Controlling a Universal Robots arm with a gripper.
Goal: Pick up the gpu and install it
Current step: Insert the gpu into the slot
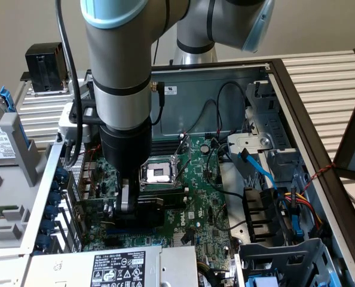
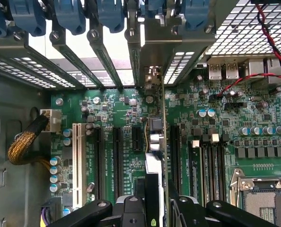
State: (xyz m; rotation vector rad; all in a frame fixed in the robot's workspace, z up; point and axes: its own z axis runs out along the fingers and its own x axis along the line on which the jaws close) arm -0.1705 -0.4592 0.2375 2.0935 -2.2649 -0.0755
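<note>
Holding the gpu edge-on, the gripper has both fingers clamped on the card's sides, closed on it, not empty. In the wrist view the card stands upright between the black expansion slots of the motherboard, its metal bracket end reaching toward the rear slot covers w/ blue clips above. Step in hand, as I judge it: install, card low over or entering a slot; can't tell if it's seated. Next calls for a straight push down w/ edge lined up to the slot and bracket clear of the rear frame. Arm hangs vertical, wrist pointing straight down into the open PC case, gripper just above the board near the CPU socket.
</note>
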